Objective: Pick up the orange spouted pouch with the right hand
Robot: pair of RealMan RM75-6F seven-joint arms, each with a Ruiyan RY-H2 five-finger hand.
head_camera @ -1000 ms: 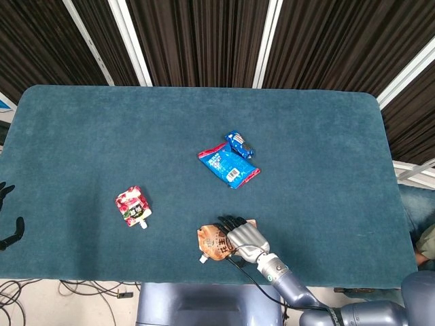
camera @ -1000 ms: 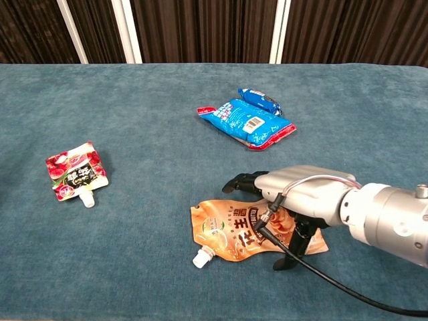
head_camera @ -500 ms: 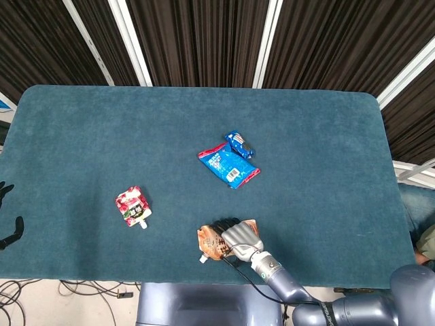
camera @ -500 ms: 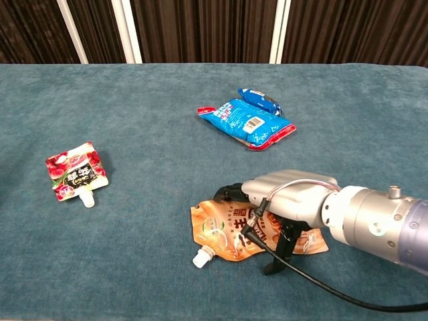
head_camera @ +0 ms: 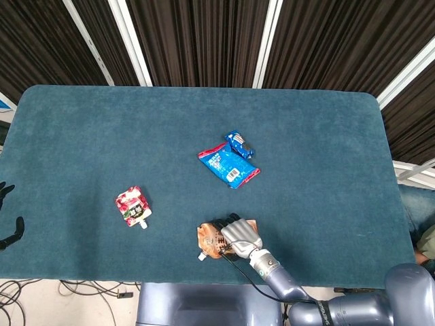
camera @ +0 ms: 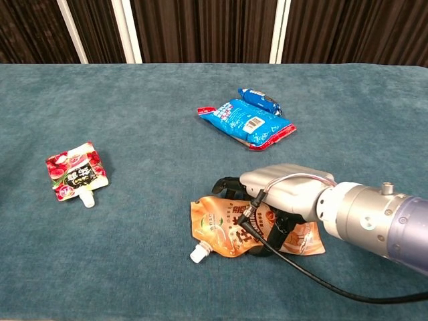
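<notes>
The orange spouted pouch lies near the table's front edge, its white spout pointing front-left. My right hand covers the pouch's right half. Its fingers curl over the far edge and the thumb presses in from the near side. The pouch is buckled between them and still rests on the cloth. Only dark fingertips of my left hand show at the far left edge of the head view, spread apart and holding nothing.
A red spouted pouch lies to the left. A blue snack packet with a smaller blue packet against it lies mid-table. Teal cloth covers the table. A black cable trails from the right hand.
The right hand has lowered onto the orange pouch and closed its fingers and thumb around it. The pouch crumpled and shifted slightly left. The left hand has not moved.
</notes>
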